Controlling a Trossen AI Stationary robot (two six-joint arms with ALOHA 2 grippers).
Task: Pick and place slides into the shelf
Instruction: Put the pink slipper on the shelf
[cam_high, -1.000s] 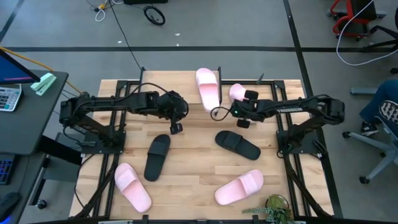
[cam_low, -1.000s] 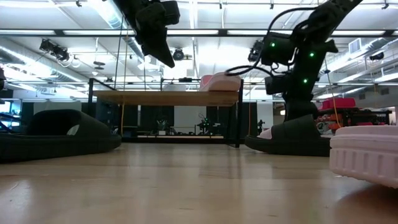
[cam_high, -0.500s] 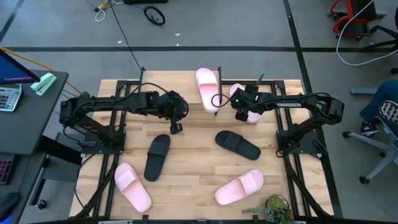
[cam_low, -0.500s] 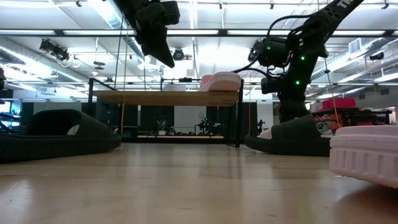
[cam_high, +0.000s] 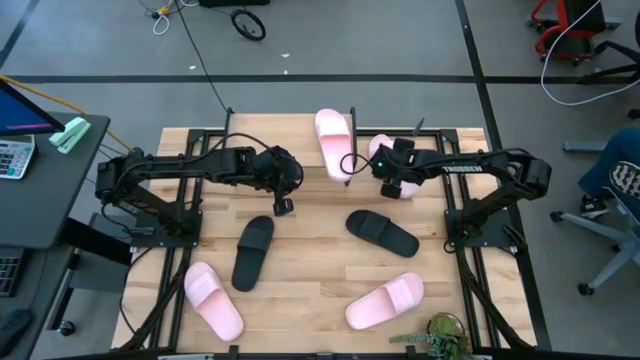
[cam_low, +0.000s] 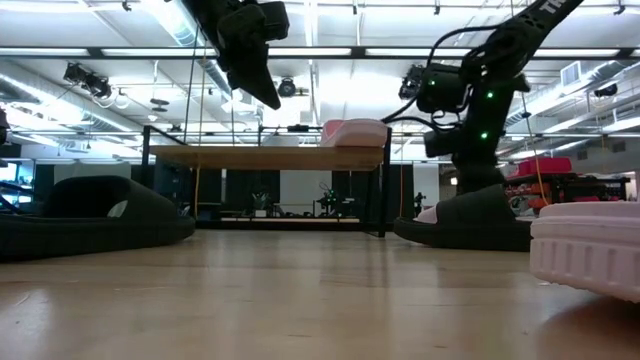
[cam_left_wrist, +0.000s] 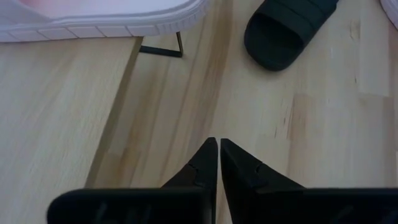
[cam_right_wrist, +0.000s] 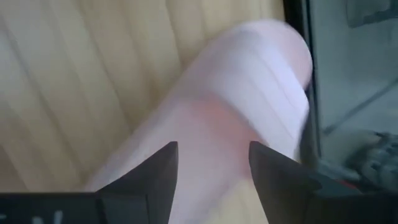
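Observation:
The shelf stands at the table's far middle with one pale pink slide lying on its top board. A second pink slide lies just right of it. My right gripper is open over this slide, its fingers standing on either side above the slide's pink body; I cannot see them touching it. My left gripper hangs shut above bare table left of centre, fingertips together. Two black slides and two more pink ones lie flat on the table.
A small plant sits at the near right edge. Black arm stands flank the table. In the left wrist view the shelf's black leg and a black slide show ahead. Bare wood lies at the table's middle.
My right gripper has moved a little toward the table's far edge and now stands over the pink slide beside the shelf. The slides have stayed where they were.

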